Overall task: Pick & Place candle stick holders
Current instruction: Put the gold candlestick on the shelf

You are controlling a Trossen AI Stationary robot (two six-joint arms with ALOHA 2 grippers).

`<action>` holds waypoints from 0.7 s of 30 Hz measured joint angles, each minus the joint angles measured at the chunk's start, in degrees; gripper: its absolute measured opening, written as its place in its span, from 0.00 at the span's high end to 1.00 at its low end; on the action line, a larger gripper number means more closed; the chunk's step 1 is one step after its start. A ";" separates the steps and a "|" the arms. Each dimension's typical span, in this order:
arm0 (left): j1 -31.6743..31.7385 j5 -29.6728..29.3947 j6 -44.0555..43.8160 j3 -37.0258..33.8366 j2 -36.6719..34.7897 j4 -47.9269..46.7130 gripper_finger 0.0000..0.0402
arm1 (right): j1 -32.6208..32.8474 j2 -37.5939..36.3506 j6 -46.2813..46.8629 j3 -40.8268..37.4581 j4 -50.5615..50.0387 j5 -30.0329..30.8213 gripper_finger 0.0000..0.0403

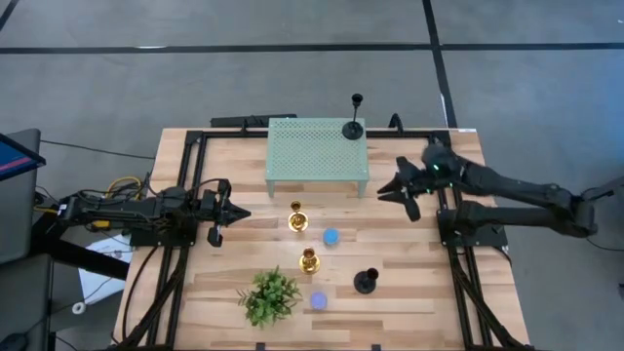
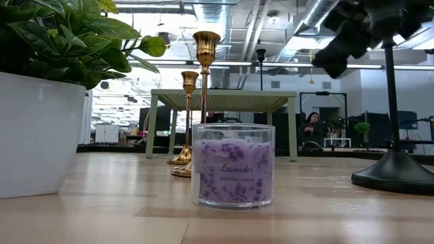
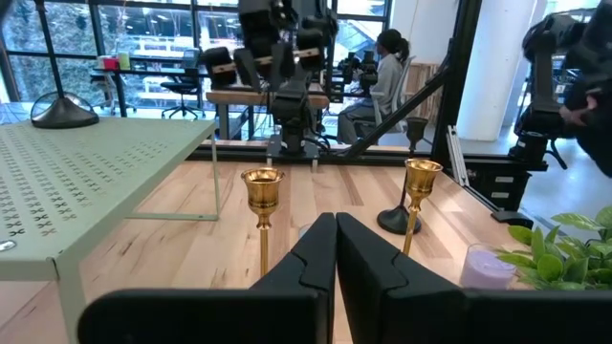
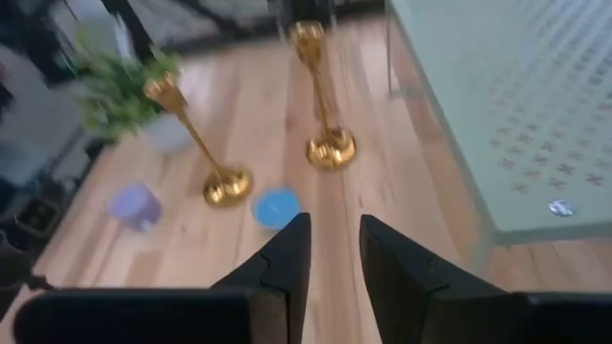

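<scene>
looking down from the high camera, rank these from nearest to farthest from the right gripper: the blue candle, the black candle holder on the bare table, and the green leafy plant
From the right gripper:
1. Small blue candle, mid-table between the two gold holders.
2. Matte black candle holder, on the wood near the front edge.
3. Green leafy potted plant, front of the table, toward the left arm's side.

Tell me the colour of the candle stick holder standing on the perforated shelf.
Matte black candle stick holder; clearest in the high view, on the pale green shelf.

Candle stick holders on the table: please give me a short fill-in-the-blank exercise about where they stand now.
1. One black holder stands on top of the green perforated ____.
2. The number of gold holders on the wood is ____.
3. The other black holder stands between the right gripper and the ____ candle.

Missing words: shelf; two; purple
</scene>
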 joint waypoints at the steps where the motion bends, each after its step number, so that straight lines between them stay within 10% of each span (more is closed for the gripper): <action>1: 0.00 0.00 0.00 0.00 0.01 0.00 0.97 | 0.71 -2.12 1.28 -3.00 4.03 0.20 0.80; 10: 0.00 -0.02 0.03 0.00 0.00 0.50 0.97 | 5.91 -12.78 6.05 -26.83 37.76 10.28 0.81; 21: 0.00 -1.90 -3.54 0.00 6.24 1.49 0.97 | 8.05 -13.03 6.05 -29.24 41.60 10.41 0.81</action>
